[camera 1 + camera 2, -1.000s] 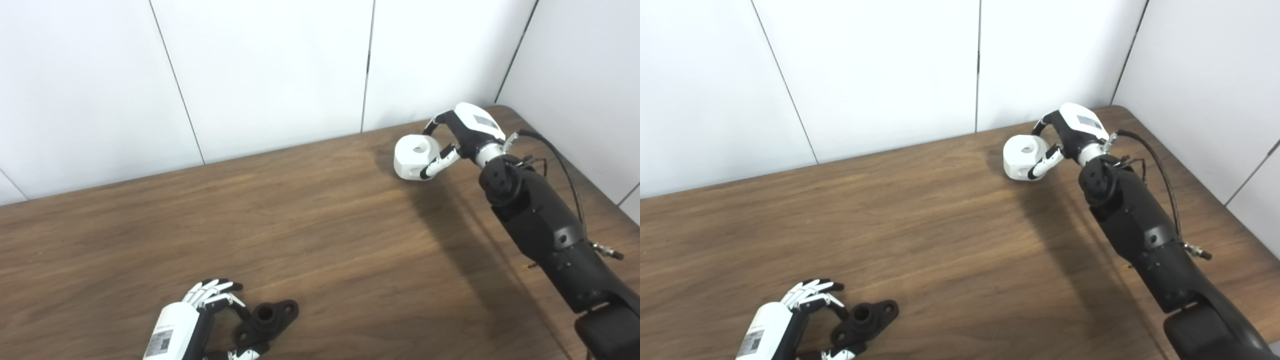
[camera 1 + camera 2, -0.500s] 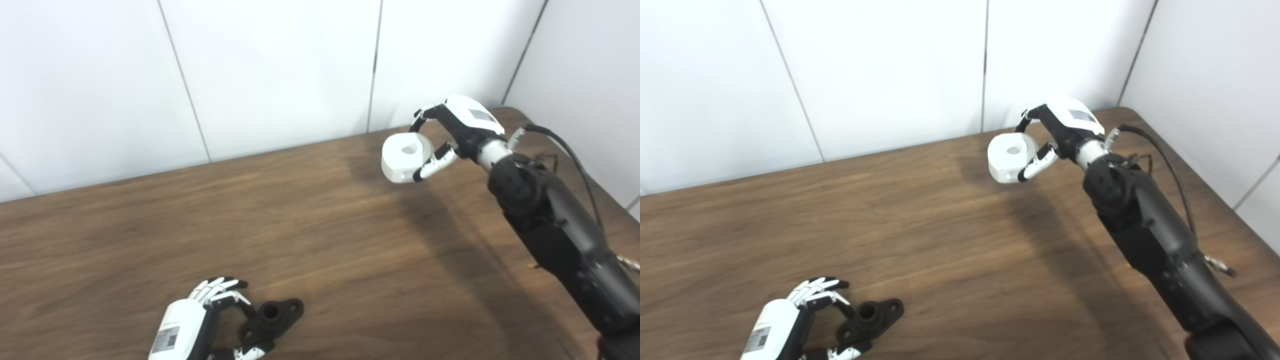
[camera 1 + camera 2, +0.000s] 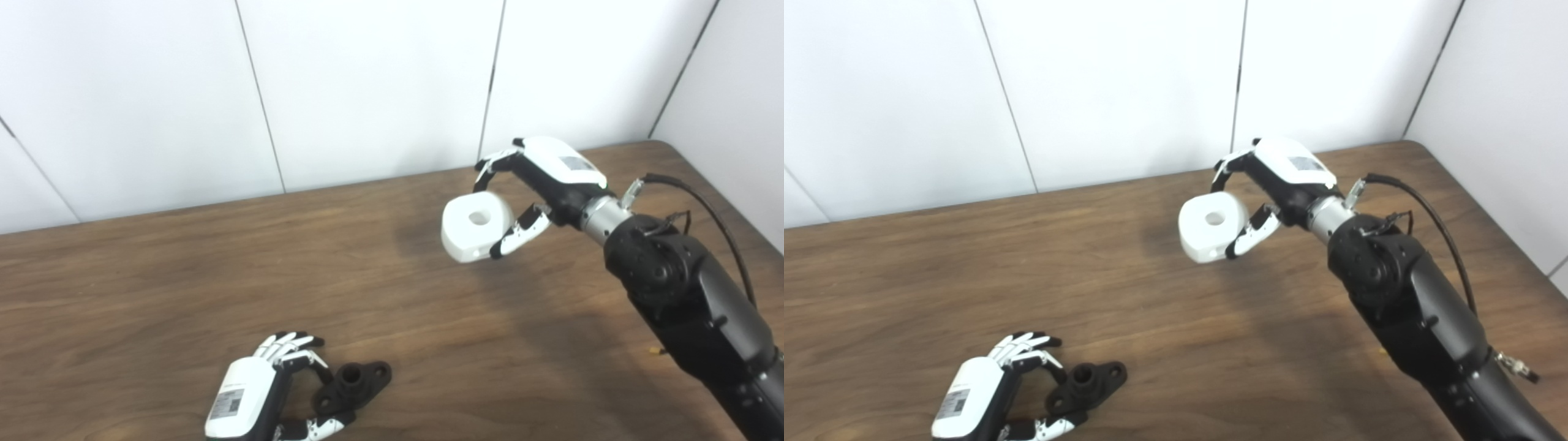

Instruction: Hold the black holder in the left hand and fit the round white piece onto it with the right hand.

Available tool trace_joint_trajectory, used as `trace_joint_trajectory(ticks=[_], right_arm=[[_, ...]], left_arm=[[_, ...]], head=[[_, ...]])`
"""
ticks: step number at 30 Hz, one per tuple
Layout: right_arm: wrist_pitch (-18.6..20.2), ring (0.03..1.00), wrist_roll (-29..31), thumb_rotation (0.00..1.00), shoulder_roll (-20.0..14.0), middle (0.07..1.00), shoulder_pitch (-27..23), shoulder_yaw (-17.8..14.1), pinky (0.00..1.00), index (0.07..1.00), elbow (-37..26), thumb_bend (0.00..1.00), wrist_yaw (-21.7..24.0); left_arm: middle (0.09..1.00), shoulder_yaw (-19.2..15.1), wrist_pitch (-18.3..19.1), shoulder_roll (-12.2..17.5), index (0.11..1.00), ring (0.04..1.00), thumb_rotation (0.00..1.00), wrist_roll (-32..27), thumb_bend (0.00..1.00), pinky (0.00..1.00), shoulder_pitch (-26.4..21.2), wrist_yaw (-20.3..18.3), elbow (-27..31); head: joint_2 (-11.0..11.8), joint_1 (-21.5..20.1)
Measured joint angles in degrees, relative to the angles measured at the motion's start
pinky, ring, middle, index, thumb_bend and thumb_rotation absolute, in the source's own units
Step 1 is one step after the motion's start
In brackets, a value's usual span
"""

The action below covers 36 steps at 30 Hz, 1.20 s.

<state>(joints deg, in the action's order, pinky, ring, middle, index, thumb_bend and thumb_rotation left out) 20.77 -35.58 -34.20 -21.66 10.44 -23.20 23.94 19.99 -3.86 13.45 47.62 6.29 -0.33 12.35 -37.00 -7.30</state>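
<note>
The right hand [image 3: 539, 184] is closed around the round white piece [image 3: 476, 225], which is gripped between the fingers [image 3: 493, 166] curled over its far side and the thumb [image 3: 519, 231] pressed against its near side. The piece is held off the bench [image 3: 184, 269], its flat face with the central hole turned upward, and a shadow is cast on the wood beneath and behind it. Behind the hand, the black forearm [image 3: 686, 300] is seen running back toward the lower right corner, with a black cable [image 3: 704, 202] looped above the wrist.

Well apart from that hand, down at the near left, the left hand [image 3: 263, 392] is laid low on the bench with its fingers [image 3: 288, 343] bent and spread around one end of the black holder [image 3: 354, 387]. The holder has its near end between the thumb and the fingertips, its round socket facing up and its far ear pointing away from the hand. Whether it is actually gripped cannot be told; the fingertips are at its near edge.

Beyond the bench, white wall panels [image 3: 367, 86] are seen.
</note>
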Motion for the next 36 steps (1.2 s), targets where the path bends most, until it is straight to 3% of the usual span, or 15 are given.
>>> trace_joint_trajectory(ticks=[14, 24, 36], right_arm=[[-1.0, 0.887, 1.8, 0.14, 3.1, 0.803, 0.8, 0.5, 1.0, 0.483, -10.8, 0.52, 5.9], [-1.3, 0.887, 1.6, 0.13, 4.6, 0.796, 0.1, 1.4, 1.0, 0.483, -13.2, 0.52, 9.2], [-1.0, 0.885, -0.5, 0.14, 7.2, 0.797, -1.7, 3.2, 1.0, 0.483, -14.7, 0.52, 14.3]], left_arm=[[0.816, 1.8, 3.8, -1.9, 0.489, 0.88, 0.05, 2.4, 0.52, 0.92, -0.4, -0.3, 0.8], [0.806, 2.5, 5.8, -1.9, 0.489, 0.878, 0.05, 2.9, 0.52, 0.93, -1.5, -2.5, 1.7], [0.811, 2.5, 6.9, -1.9, 0.489, 0.886, 0.05, 2.9, 0.52, 0.94, -2.3, -4.7, 2.3]], head=[[-5.6, 7.1], [-12.5, 8.7], [-14.3, 9.6]])
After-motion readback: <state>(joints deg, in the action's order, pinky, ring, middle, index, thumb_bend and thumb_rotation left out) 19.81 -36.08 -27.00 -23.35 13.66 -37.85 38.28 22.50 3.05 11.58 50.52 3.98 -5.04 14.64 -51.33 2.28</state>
